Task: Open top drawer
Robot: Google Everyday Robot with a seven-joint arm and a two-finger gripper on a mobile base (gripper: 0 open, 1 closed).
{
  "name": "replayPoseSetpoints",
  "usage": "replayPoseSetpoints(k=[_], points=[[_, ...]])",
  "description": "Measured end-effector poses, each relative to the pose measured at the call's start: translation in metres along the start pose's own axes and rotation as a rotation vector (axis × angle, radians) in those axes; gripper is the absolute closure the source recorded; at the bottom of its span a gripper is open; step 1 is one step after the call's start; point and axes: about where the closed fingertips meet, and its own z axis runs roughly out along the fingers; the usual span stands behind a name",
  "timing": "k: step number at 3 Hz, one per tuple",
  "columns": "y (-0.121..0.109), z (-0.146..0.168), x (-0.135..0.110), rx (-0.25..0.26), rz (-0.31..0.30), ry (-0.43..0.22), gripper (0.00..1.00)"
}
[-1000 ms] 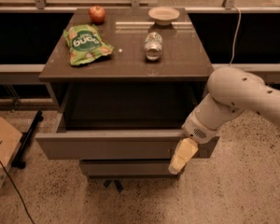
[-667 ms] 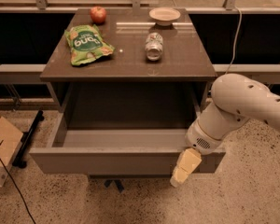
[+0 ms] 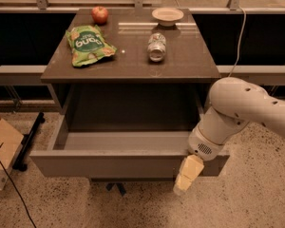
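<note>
The top drawer [image 3: 109, 163] of the grey-brown cabinet stands pulled far out toward me. Its flat handleless front panel is nearest the camera, and its plain grey inside [image 3: 126, 140] shows with nothing in it. My gripper [image 3: 187, 175] hangs at the right end of the drawer's front panel, its pale fingers pointing down over the panel's lower edge. My white arm [image 3: 237, 108] comes in from the right. The lower drawer is hidden under the open one.
On the cabinet top [image 3: 133, 56] lie a green chip bag [image 3: 88, 44], a red apple [image 3: 99, 14], a tipped can [image 3: 156, 46] and a small bowl [image 3: 167, 15]. A cardboard box [image 3: 2, 151] stands at the left on the speckled floor. A dark shelf runs behind.
The top drawer has slid farther out toward the camera. My gripper has moved with its front panel, down and toward the camera.
</note>
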Motion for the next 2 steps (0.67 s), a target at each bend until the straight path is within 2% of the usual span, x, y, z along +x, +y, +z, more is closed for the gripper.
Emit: replayPoseSetpoints(k=[1, 2], points=[[0.0123, 0.0036, 0.0219, -0.04, 0.044, 0.028, 0.0], [0.0124, 0.0036, 0.0219, -0.04, 0.044, 0.028, 0.0]])
